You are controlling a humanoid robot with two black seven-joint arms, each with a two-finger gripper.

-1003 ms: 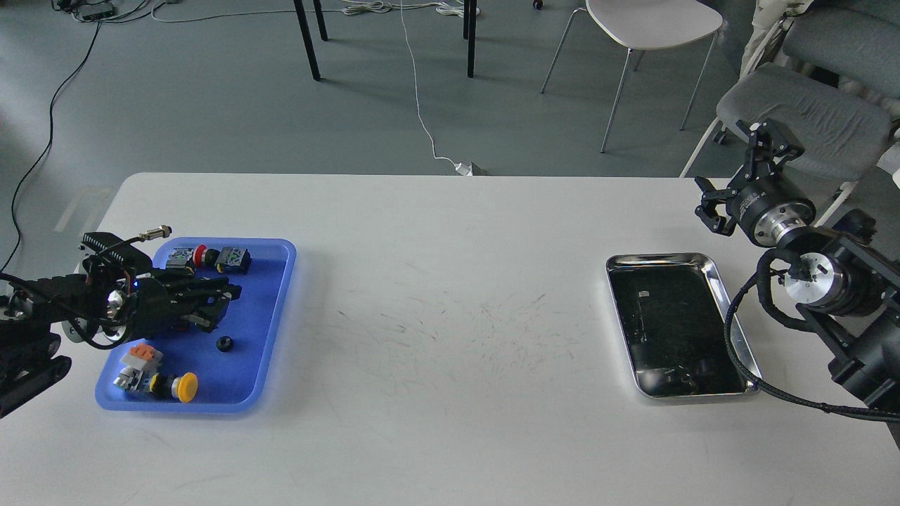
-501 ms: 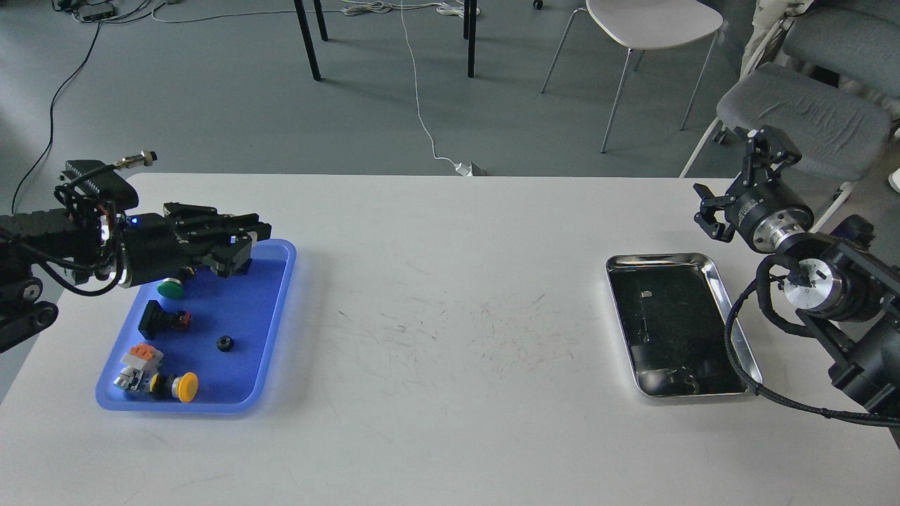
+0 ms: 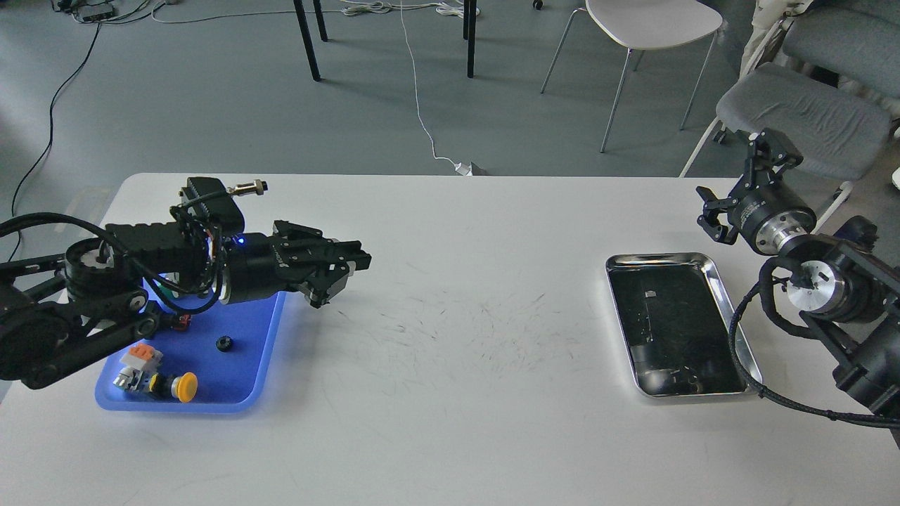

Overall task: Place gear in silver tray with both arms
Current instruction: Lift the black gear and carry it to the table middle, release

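Silver tray [image 3: 731, 316] seen without gear, right of table centre. Small black gear [image 3: 224, 344] left in blue tray [image 3: 267, 337], right part of it. Left gripper [image 3: 336, 275] between trays; grasp cannot be told. Right gripper [image 3: 738, 186] beyond silver tray, spread, nothing held. Placement not yet done.

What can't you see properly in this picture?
- Left gripper, head view: dark fingers blend together, so I can't tell whether it holds a gear.
- Blue tray: the left arm covers its far part.
- Small black part in the blue tray: too tiny to name.
- Silver tray: its dark base only shows reflections; a cable crosses its right rim.
- Right gripper: its fingers look spread; the arm is cut off by the picture's right edge.
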